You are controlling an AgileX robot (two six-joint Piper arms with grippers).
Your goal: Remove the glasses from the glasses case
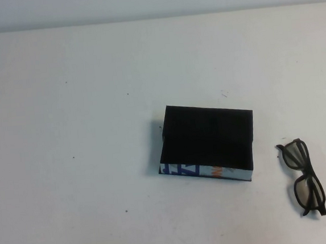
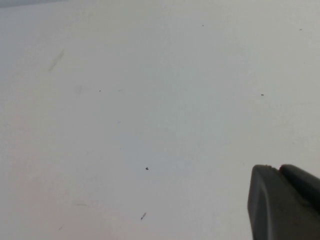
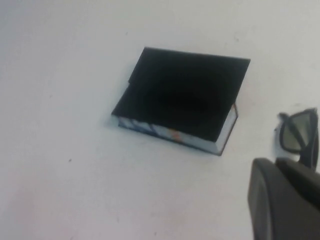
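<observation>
The glasses case [image 1: 208,144] is a black box lying open right of the table's middle. Its interior is black and holds nothing that I can see. Its white side panel with blue and orange lettering faces me. The glasses [image 1: 303,175] lie on the table to the right of the case, apart from it. The right wrist view shows the case [image 3: 185,97] and part of the glasses [image 3: 300,132]. My right gripper [image 3: 275,162] hangs above the table near the glasses, fingers together, empty. My left gripper [image 2: 277,170] is over bare table, fingers together, empty. Neither gripper shows in the high view.
The white table [image 1: 84,134] stretches wide to the left of the case and behind it. The table's far edge [image 1: 154,18] meets a pale wall. The glasses lie close to the right edge of the high view.
</observation>
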